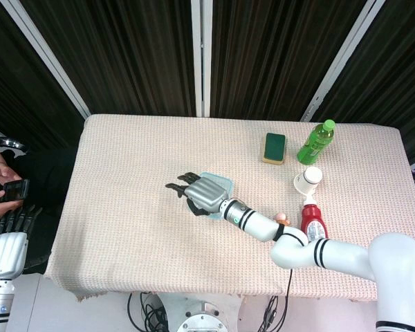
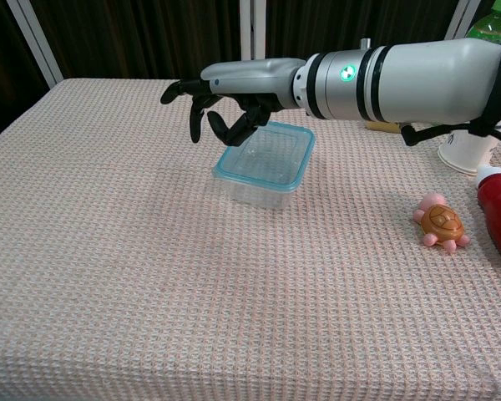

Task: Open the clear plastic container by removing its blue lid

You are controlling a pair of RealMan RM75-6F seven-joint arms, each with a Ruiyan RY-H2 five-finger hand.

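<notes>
The clear plastic container (image 2: 265,171) stands mid-table with its blue lid (image 2: 271,154) still seated on the rim. My right hand (image 2: 224,102) hovers above its far left corner with the fingers spread and curved downward, holding nothing. In the head view that hand (image 1: 197,192) hides most of the container (image 1: 220,182). My left hand (image 1: 8,240) hangs off the table's left side, fingers straight and empty.
At the right lie a turtle toy (image 2: 441,224), a red sauce bottle (image 2: 499,210), a paper cup (image 2: 466,150), a green bottle (image 1: 316,142) and a green sponge (image 1: 274,147). A person holding a phone (image 1: 7,189) sits at the left.
</notes>
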